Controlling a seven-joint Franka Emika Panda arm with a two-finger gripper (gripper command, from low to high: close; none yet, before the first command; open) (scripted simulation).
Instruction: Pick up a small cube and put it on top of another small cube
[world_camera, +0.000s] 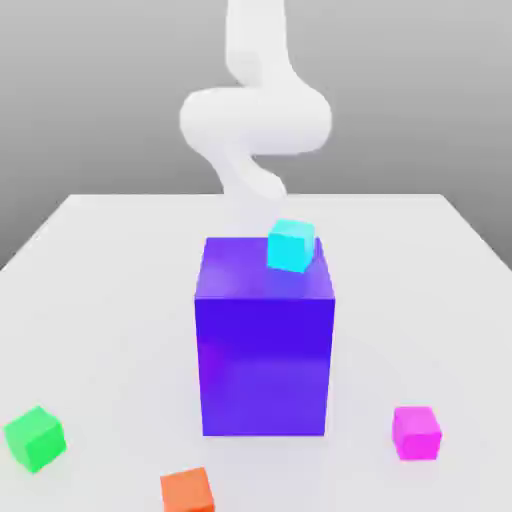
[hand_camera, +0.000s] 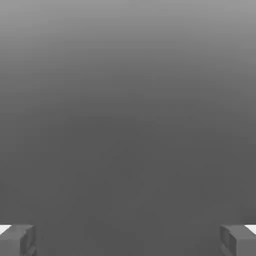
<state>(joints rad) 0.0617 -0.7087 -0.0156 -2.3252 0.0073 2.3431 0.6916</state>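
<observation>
The small cube (world_camera: 416, 432), plain magenta-pink, lies on the white table near the front at the exterior view's right, beside the big blue-purple block (world_camera: 264, 340). A cyan small cube (world_camera: 291, 245) rests on the block's top, near its far right corner. My white arm (world_camera: 255, 120) curls above and behind the block, well away from the magenta cube. In the hand view my gripper (hand_camera: 128, 241) is open: its two grey fingertips (hand_camera: 18, 240) stand wide apart with nothing between them, facing plain grey background.
A green cube (world_camera: 34, 438) lies at the front on the exterior view's left and an orange cube (world_camera: 187, 490) at the front centre. The white table (world_camera: 120, 300) spreads around the tall block, which stands in the middle.
</observation>
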